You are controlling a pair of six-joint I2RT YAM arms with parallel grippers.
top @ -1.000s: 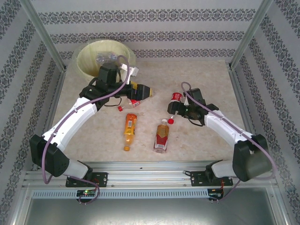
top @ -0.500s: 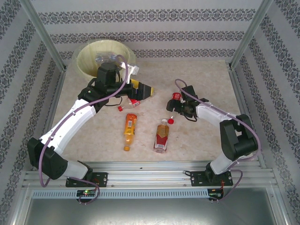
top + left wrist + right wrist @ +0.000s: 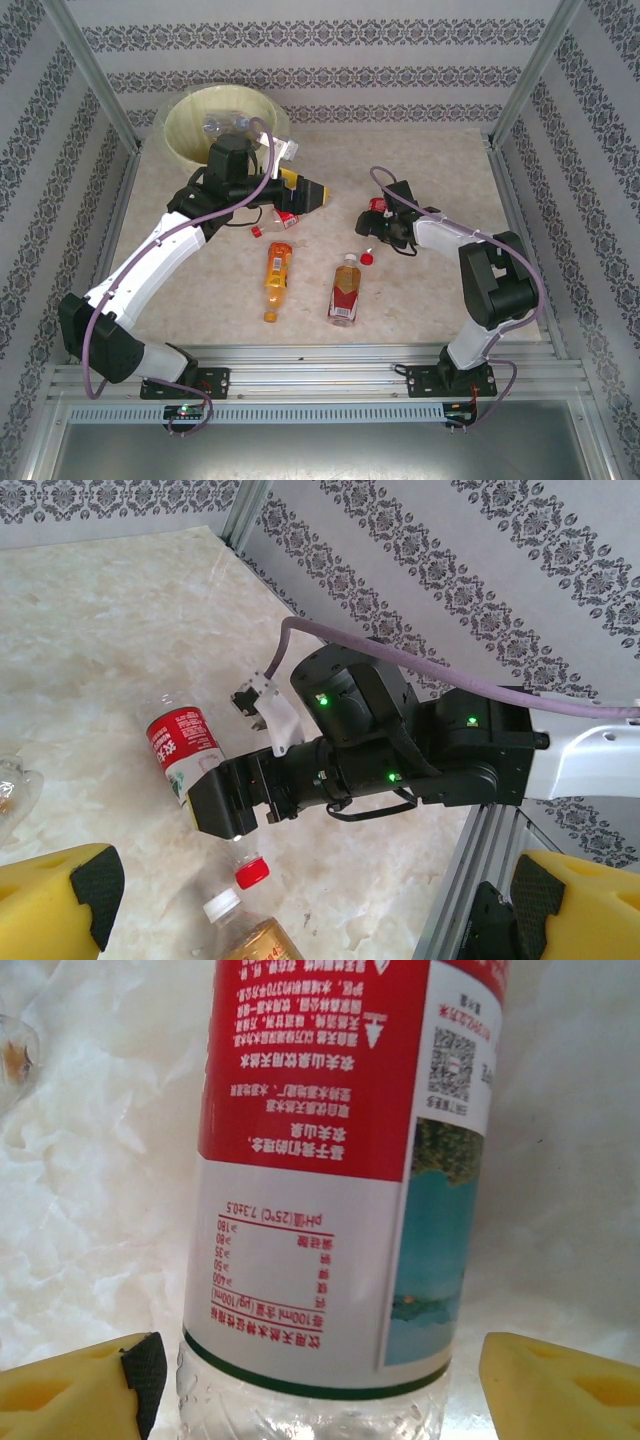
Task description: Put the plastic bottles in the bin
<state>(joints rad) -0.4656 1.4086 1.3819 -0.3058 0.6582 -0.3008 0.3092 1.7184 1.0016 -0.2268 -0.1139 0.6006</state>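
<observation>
A clear bottle with a red and white label [image 3: 330, 1160] lies on the table between my right gripper's [image 3: 320, 1390] yellow fingers, with a narrow gap on each side. From above, the right gripper [image 3: 372, 225] sits over that bottle [image 3: 377, 206], whose red cap [image 3: 366, 257] points toward me. My left gripper [image 3: 310, 193] hovers open and empty above another red-labelled bottle [image 3: 285, 217]. An orange bottle [image 3: 277, 275] and an amber bottle [image 3: 345, 290] lie nearer the front. The bin [image 3: 170, 125] stands at the back left with clear bottles [image 3: 225, 124] inside.
Metal frame posts and patterned walls close in the table on three sides. In the left wrist view the right arm's black wrist [image 3: 350, 740] reaches in from the right, beside the aluminium rail [image 3: 480, 850].
The right arm has swung its elbow inward and settled its gripper over the red-labelled bottle, its jaws narrowing around it. The left arm has stayed still.
</observation>
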